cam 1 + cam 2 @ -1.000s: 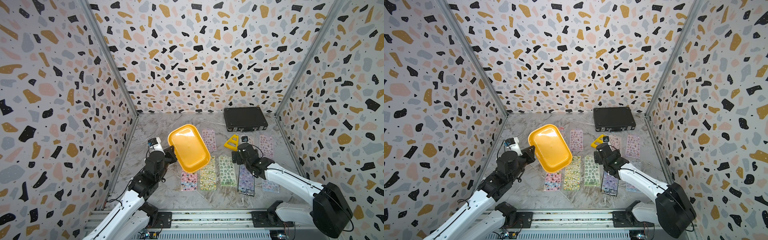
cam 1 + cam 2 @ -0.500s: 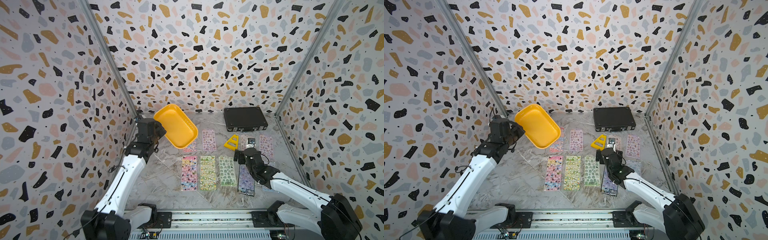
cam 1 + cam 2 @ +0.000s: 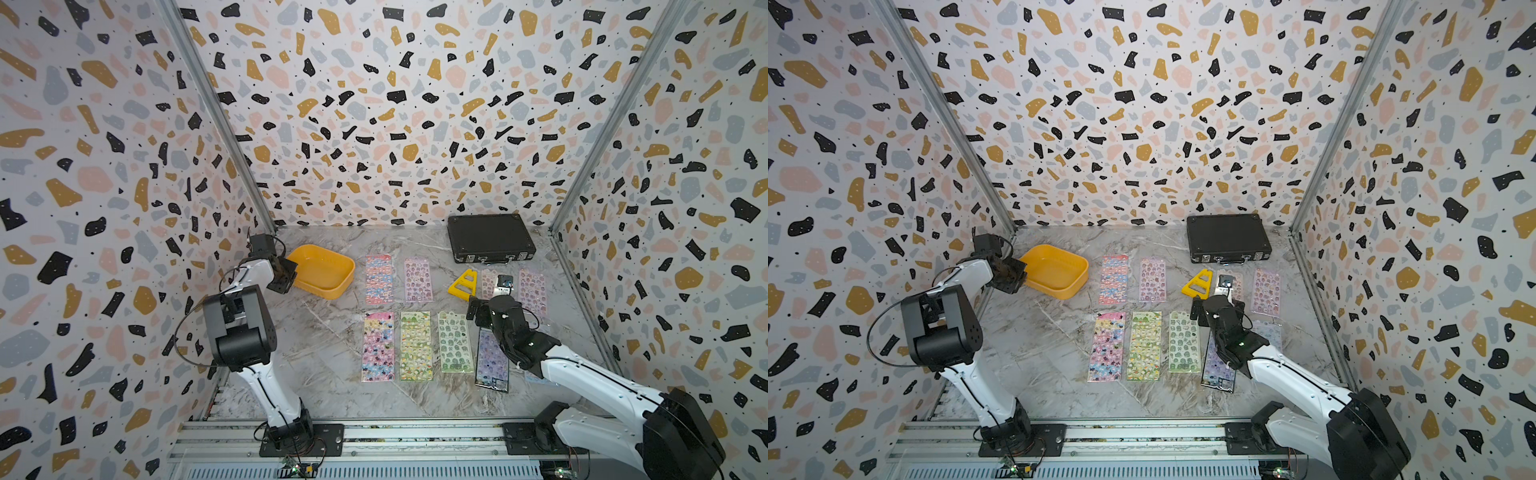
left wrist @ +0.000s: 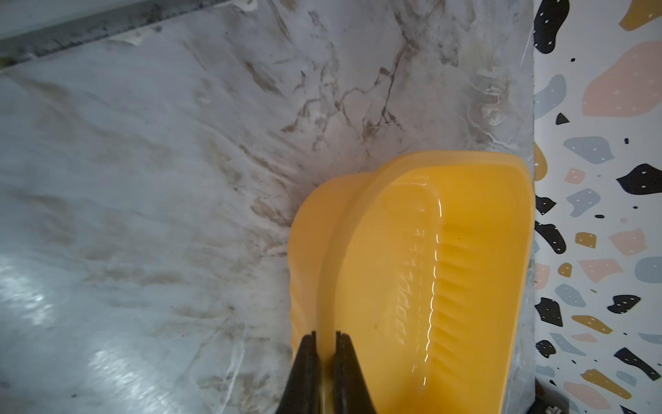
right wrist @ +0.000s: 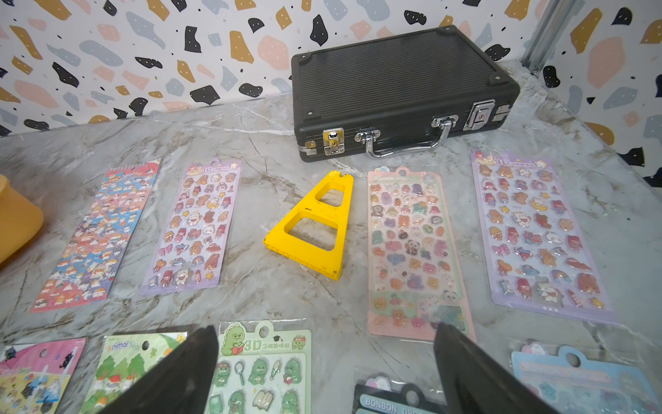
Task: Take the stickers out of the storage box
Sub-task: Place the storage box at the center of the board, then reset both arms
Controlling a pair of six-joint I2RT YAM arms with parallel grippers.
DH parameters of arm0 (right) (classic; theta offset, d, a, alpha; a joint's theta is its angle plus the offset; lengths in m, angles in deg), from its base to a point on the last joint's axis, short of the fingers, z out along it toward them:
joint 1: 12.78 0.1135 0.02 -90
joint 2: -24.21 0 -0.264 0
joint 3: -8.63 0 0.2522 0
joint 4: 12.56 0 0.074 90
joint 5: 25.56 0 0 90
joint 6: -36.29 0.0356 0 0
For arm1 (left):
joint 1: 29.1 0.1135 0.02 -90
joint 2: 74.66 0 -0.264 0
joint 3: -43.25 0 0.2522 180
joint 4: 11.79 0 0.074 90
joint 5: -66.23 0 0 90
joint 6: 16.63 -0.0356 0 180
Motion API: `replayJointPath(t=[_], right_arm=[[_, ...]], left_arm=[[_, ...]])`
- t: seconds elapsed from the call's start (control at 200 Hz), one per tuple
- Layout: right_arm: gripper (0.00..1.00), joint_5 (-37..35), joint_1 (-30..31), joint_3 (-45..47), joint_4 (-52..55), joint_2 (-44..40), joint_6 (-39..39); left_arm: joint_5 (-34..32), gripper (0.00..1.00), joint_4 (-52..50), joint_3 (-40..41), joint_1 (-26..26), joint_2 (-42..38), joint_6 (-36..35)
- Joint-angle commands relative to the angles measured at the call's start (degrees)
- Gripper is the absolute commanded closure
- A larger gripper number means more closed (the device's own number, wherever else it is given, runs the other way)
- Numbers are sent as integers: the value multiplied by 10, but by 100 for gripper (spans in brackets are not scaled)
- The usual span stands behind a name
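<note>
Yellow-orange storage box (image 3: 321, 272) is at the far left of the desk (image 3: 324, 332), its rim pinched by the left gripper (image 4: 325, 340). To its right the stickers (image 3: 415, 345) lie in rows, outside the box. Over them hovers the right gripper (image 5: 326, 328), jaws spread wide.

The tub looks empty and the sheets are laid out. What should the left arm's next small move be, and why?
Probably open the left gripper and let go. It is shut on the rim of the storage box, which shows no sheets inside and appears to rest on the table, while the stickers lie in rows outside it.
</note>
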Motion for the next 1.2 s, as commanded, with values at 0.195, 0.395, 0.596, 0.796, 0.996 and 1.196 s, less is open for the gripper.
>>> replayJointPath(t=[0.195, 0.395, 0.596, 0.796, 0.996, 1.196], right_arm=[[1, -12, 3, -20, 17, 20, 5], [1, -21, 3, -21, 16, 28, 0], [1, -33, 3, -29, 29, 37, -5], [1, -67, -47, -56, 147, 29, 36], [1, -56, -101, -13, 144, -58, 29], [1, -57, -166, 24, 122, -123, 16]], left_arm=[[19, 88, -21, -117, -7, 81, 2], [26, 49, -42, -151, -8, 91, -5], [8, 1, -50, -158, -20, 17, -26], [-153, 1, 64, -11, -123, -201, -103], [-249, 1, 246, 211, -206, -399, -164], [-318, 1, 353, 445, -207, -569, -266]])
